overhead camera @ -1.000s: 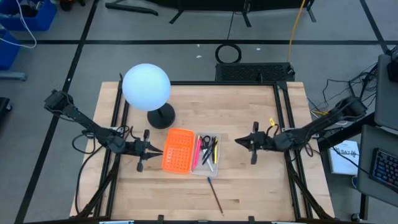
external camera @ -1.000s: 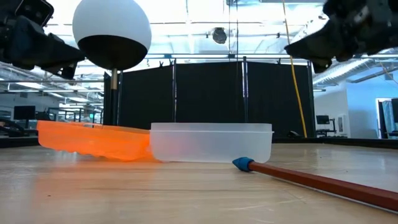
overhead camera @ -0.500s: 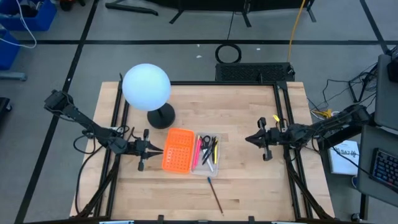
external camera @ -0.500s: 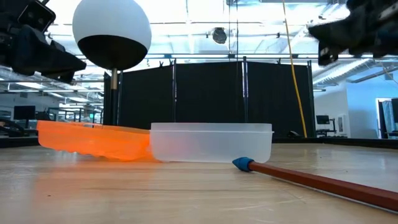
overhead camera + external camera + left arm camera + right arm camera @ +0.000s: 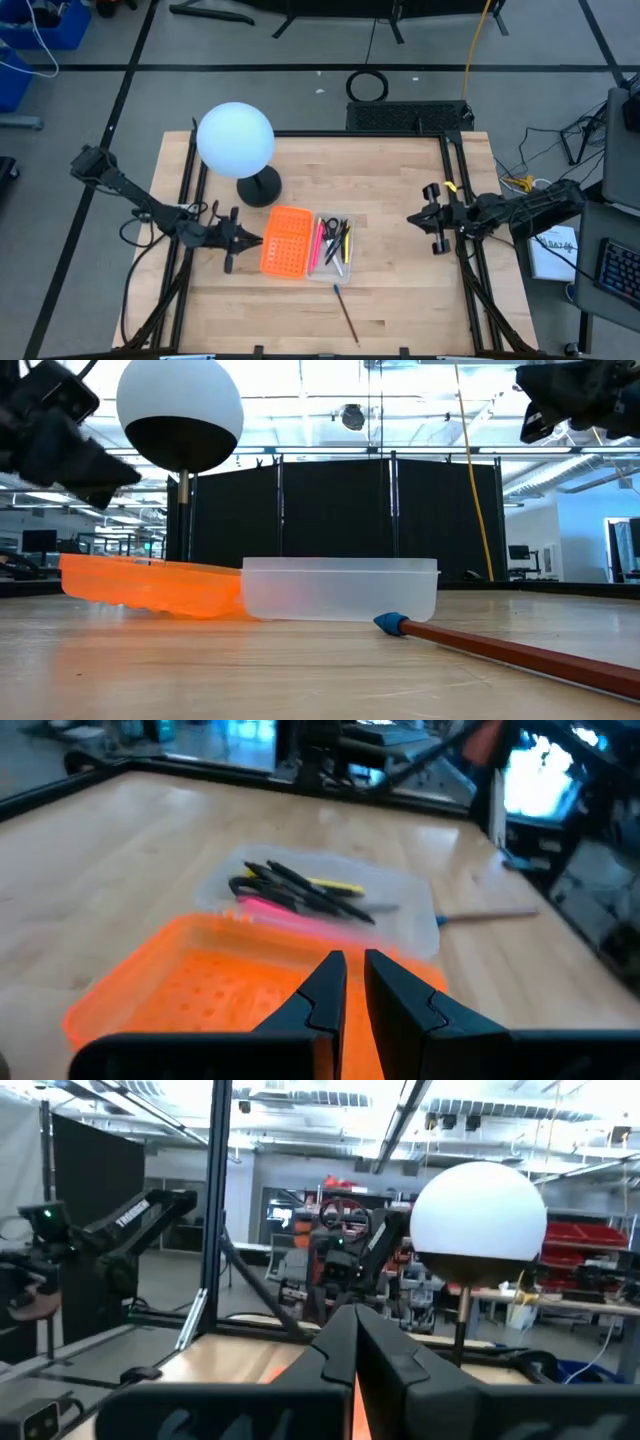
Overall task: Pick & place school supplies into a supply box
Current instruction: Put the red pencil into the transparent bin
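While the left gripper (image 5: 252, 240) hangs just beside the orange gridded panel (image 5: 285, 242) on its outer side, its fingers (image 5: 322, 988) stand nearly together with a thin gap between them and nothing held. Past that panel lies the clear tray of the supply box (image 5: 332, 271), joined to it, with the scissors (image 5: 331, 226) and a bundle of pens (image 5: 338, 244) inside, pink, yellow and dark ones among them. One red pencil (image 5: 346, 313) with a blue tip lies on the wooden table (image 5: 400, 300) outside the tray, near its front corner. The right gripper (image 5: 412, 217) is well apart from the box, near the table's right edge, raised, its fingers (image 5: 345, 1342) pressed together and empty. A white globe lamp (image 5: 235, 140) stands behind the box toward the left.
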Robot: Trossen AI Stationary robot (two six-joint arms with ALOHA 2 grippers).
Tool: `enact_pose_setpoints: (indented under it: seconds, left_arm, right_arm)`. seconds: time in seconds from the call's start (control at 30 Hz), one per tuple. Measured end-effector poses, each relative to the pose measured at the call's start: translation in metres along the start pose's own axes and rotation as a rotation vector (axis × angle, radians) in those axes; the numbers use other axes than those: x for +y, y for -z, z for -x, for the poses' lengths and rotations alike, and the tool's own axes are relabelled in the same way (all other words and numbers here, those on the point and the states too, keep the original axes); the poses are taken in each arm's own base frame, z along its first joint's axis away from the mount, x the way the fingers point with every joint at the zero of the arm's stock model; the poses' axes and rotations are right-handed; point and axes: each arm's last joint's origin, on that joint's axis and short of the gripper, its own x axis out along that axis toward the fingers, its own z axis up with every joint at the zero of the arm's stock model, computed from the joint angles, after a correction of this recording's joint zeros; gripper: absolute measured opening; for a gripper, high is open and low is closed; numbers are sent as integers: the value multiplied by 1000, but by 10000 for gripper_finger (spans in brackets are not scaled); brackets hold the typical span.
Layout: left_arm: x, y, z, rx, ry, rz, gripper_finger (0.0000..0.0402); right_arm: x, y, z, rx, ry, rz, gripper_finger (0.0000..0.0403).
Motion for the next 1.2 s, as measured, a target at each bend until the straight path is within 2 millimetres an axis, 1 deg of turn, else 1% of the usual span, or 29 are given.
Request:
enact_pose_setpoints:
  seconds: [0.1, 0.17, 0.23, 0.3, 0.37, 0.43, 0.5, 0.57, 0.7, 0.77, 0.87, 0.93, 1.0, 1.07, 1.13, 1.2]
  left_arm:
    - [-6, -17, -6, 24, 5, 24, 38]
    - [-17, -37, -14, 67, 23, -10, 22]
    - [-32, -60, -27, 106, 33, -69, 7]
    - [-49, -85, -44, 144, 53, -121, 8]
    - [-68, -104, -65, 205, 86, -177, 12]
    - [-86, -121, -89, 260, 113, -211, 12]
    - [-103, -132, -116, 326, 158, -248, 6]
    - [-118, -133, -143, 425, 221, -294, 5]
    - [-143, -119, -196, 627, 375, -401, 11]
    - [-152, -113, -221, 683, 437, -442, 6]
    - [-162, -107, -252, 706, 480, -512, 6]
    - [-168, -106, -269, 694, 495, -550, 15]
    - [-171, -104, -279, 708, 541, -618, 20]
    - [-171, -103, -287, 709, 579, -700, 16]
    - [-165, -98, -296, 714, 585, -779, 6]
    - [-154, -93, -303, 720, 576, -842, 6]
  right_arm:
    - [0, 0, 0, -2, 3, 7, 0]
    - [0, 0, 0, -2, 6, 8, 0]
    - [0, 0, 0, -2, 5, 19, 0]
    - [0, -1, 0, -5, 4, 20, 0]
    - [0, -1, 0, -6, 4, 10, 0]
    - [0, -1, 0, -6, 3, -6, 0]
    - [0, -1, 0, -7, 2, -20, 0]
    - [0, -1, 0, -6, 2, -37, 0]
    - [0, -1, 0, -5, 0, -61, 0]
    - [0, 0, 0, 2, -2, -60, 0]
    - [0, 1, 0, 7, -3, -72, 0]
    - [0, 1, 0, 8, -3, -89, 0]
    - [0, 1, 0, 7, -4, -98, 0]
    - [0, 1, 0, 8, -4, -97, 0]
    - [0, 1, 0, 8, -4, -97, 0]
    - [0, 1, 0, 10, -4, -101, 0]
